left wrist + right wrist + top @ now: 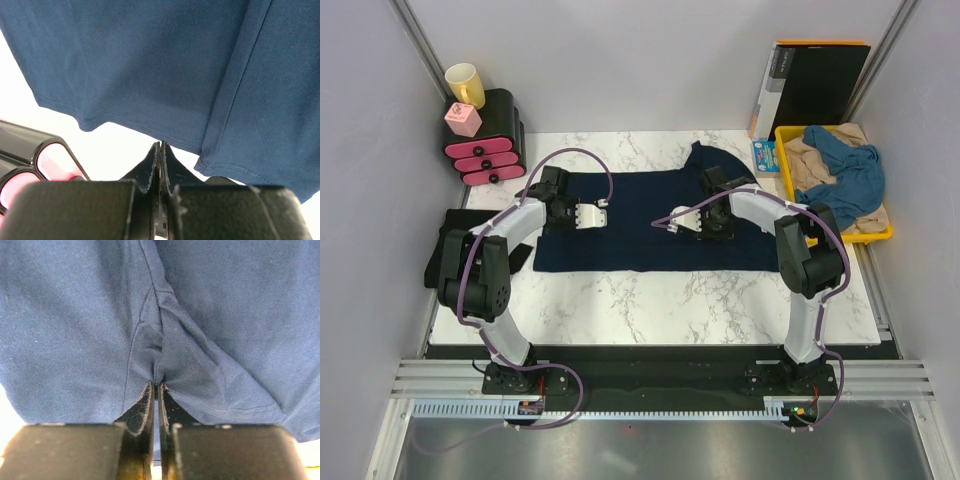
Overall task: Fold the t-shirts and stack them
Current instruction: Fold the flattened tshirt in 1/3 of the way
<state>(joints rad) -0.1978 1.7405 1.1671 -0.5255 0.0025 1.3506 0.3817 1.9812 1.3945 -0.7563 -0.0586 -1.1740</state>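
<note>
1. At the right wrist, the right gripper [156, 386] has its two black fingers pressed together on a pinched ridge of the large dark navy cloth t-shirt [75, 315]. Creases fan out from the tips, a detail only this close view gives.
2. Under the left wrist camera, the left gripper [160, 145] has its fingers flat against each other, tips right at the shirt's stitched hem. Whether any cloth is caught between them cannot be told. At lower left this view catches the glossy black drawer unit with pink fronts [50, 162].
3. From overhead, the navy shirt lies spread across the middle of the white marble-patterned table [650, 295]. Both grippers are over it, pointing nearly straight down with a wide stretch of shirt between.
4. Only the overhead camera takes in the edges.
   - A yellow plastic tray [783, 150] at the right holds a medium-blue cloth t-shirt [850, 175] heaped on a beige cloth t-shirt [810, 160].
   - A rigid black orange-edged folder [815, 85] stands behind the tray against the wall.
   - A yellow mug [465, 83] and a pink cube [463, 118] top the drawer unit at back left.
   - A black folded cloth [445, 250] lies at the table's left edge, partly behind the left arm.
</note>
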